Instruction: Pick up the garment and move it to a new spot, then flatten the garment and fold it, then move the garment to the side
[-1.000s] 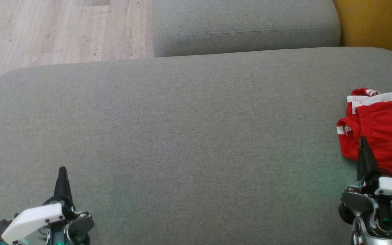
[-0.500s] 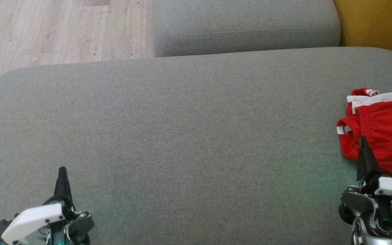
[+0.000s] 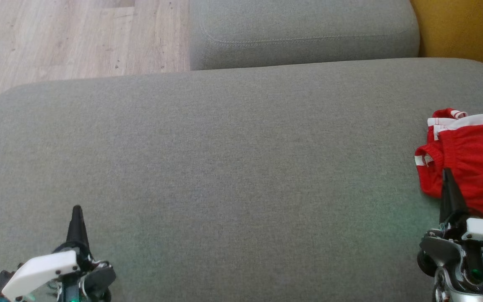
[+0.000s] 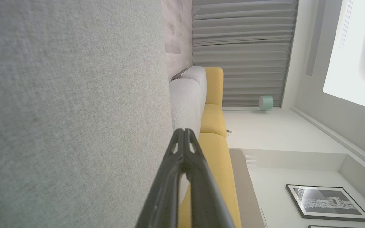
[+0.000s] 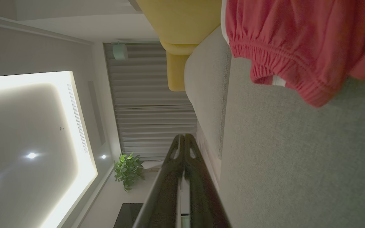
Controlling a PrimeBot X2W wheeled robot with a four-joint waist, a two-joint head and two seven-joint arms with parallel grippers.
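Observation:
A red garment (image 3: pixel 472 163) with white trim lies folded at the right edge of the grey sofa seat (image 3: pixel 233 167), partly cut off by the picture's edge. Its gathered waistband (image 5: pixel 284 69) fills the upper right of the right wrist view. My right gripper (image 3: pixel 446 172) is shut and empty, its tip just in front of the garment's near left edge. At the lower left my left gripper (image 3: pixel 76 209) hovers over bare cushion, shut and empty. In each wrist view the two dark fingers (image 4: pixel 184 148) (image 5: pixel 182 152) lie pressed together.
A second grey cushion (image 3: pixel 304 33) sits behind the seat. Wooden floor (image 3: pixel 57 37) lies at the far left. A yellow sofa part (image 3: pixel 463 29) stands at the far right. The seat's middle and left are bare fabric.

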